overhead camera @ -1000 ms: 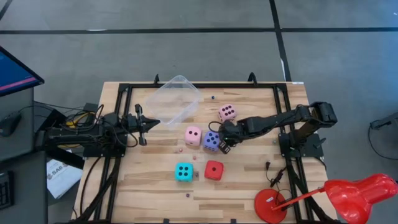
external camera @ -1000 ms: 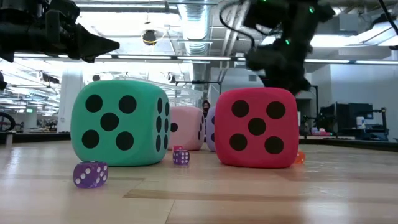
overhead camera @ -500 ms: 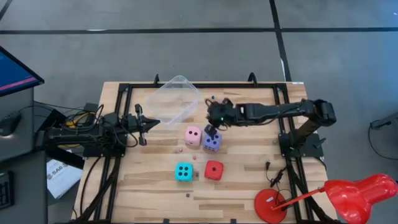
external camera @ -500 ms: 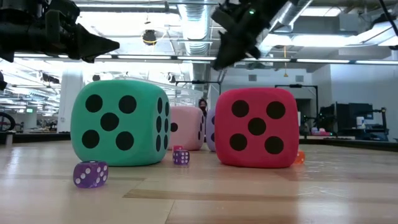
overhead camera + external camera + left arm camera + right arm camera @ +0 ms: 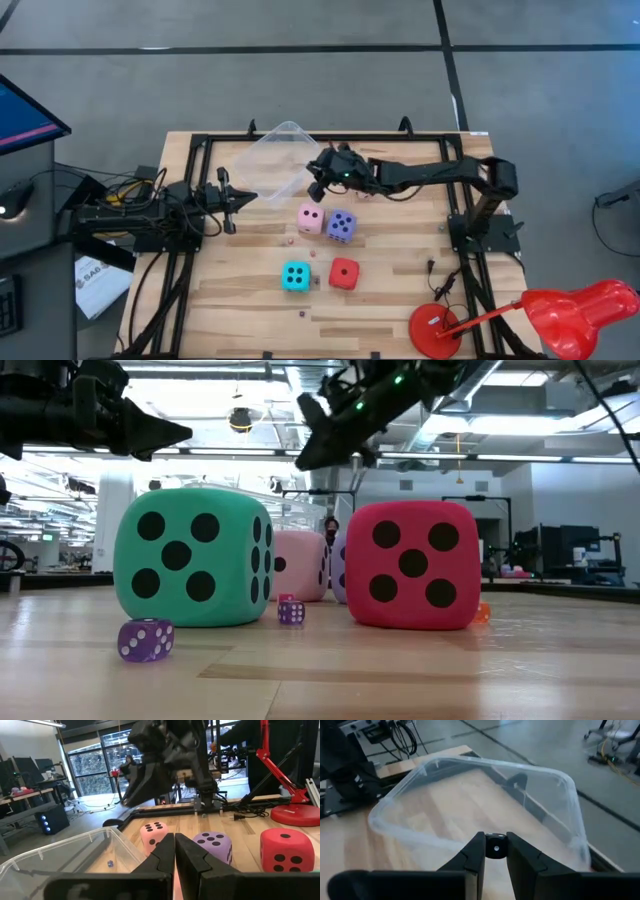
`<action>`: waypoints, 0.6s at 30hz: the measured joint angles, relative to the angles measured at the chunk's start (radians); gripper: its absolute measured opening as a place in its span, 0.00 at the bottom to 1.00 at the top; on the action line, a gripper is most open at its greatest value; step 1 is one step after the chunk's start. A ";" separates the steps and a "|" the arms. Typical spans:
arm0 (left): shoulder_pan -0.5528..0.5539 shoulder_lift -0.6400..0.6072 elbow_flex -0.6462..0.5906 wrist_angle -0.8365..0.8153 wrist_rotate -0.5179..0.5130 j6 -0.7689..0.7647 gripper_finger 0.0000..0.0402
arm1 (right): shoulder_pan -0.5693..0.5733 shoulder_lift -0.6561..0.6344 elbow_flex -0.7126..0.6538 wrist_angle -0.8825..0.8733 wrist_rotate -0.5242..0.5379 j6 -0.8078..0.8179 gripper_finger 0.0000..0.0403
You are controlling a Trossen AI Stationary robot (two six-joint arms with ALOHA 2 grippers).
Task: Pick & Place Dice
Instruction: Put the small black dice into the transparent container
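Right gripper [image 5: 320, 180] is up off the table at the right rim of the clear plastic tub [image 5: 279, 160], far-centre of the table. Its fingers are clamped on a small dark die [image 5: 495, 846] with a pale pip facing the wrist camera. From that camera the tub's open mouth sits just beyond the fingertips. In the low view the gripper hangs well above the big dice.

Left gripper [image 5: 232, 200] is parked at the left side, just left of the tub. Its fingers [image 5: 192, 851] are pressed together with nothing between them.

Big dice on the table:
- Pale pink die [image 5: 311, 217] is in the middle, just near of the tub.
- Violet-blue die [image 5: 341, 225] is right beside the pink die, on its right.
- Cyan die [image 5: 295, 275] is nearer, near-left of the pink one.
- Red die [image 5: 343, 272] is just right of the cyan, apart from it.
- Two pink dice show. The second is partly hidden from above, and the right arm covers the boards far-right of the pair.

Low view also shows tiny dice on the boards:
- A clear purple one [image 5: 146, 640] lies in front of the cyan die.
- A smaller purple one [image 5: 291, 612] lies between the cyan and red dice.
- An orange one [image 5: 482, 612] lies by the red die's right side.

A red desk lamp [image 5: 560, 315] stands at the near-right corner.
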 joint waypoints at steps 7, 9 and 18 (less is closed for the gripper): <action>0.000 0.000 0.000 0.000 0.000 0.000 0.01 | -0.050 0.073 0.000 0.160 0.000 -0.018 0.15; 0.000 0.000 0.000 0.000 0.000 0.000 0.01 | -0.064 0.083 0.000 0.179 0.000 -0.019 0.15; 0.000 0.000 0.000 0.000 0.000 0.000 0.01 | -0.082 0.085 0.000 0.179 0.000 -0.017 0.17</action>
